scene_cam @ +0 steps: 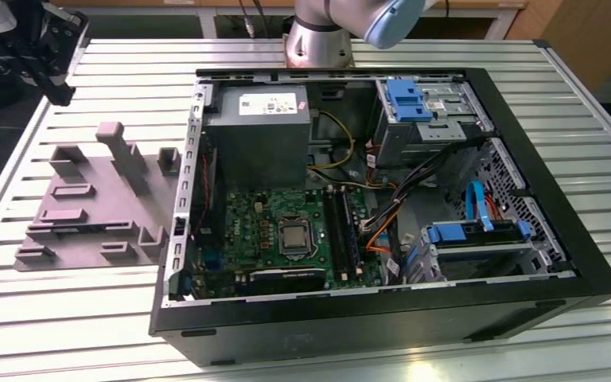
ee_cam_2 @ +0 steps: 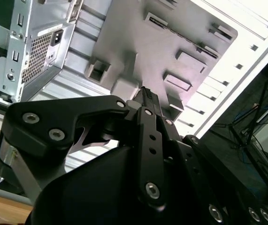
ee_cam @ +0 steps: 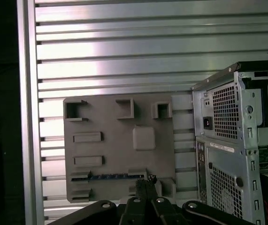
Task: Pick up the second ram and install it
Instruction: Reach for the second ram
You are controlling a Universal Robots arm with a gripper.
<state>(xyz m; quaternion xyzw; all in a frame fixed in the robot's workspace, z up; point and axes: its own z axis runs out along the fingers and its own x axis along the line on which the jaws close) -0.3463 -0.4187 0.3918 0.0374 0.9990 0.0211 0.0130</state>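
Observation:
The second ram (ee_cam: 110, 176) is a thin dark stick with small blue marks. It stands on edge in a slot of the mauve-grey fixture (ee_cam: 119, 150), which lies on the slatted table at the exterior view's left (scene_cam: 93, 215). In the first wrist view my gripper (ee_cam: 143, 187) hangs above the fixture, over the ram's end nearest the computer case. Its fingers are shut together with nothing between them. The second wrist view has the gripper (ee_cam_2: 145, 96) over the fixture (ee_cam_2: 162, 51), well clear of it.
An open computer case (scene_cam: 391, 302) lies on the slatted metal table (scene_cam: 72, 318), with long black memory sockets (scene_cam: 343, 231) beside the processor socket. Cables and blue drive brackets (scene_cam: 476, 231) crowd the case's right side. The arm's base (scene_cam: 321, 36) stands behind the case.

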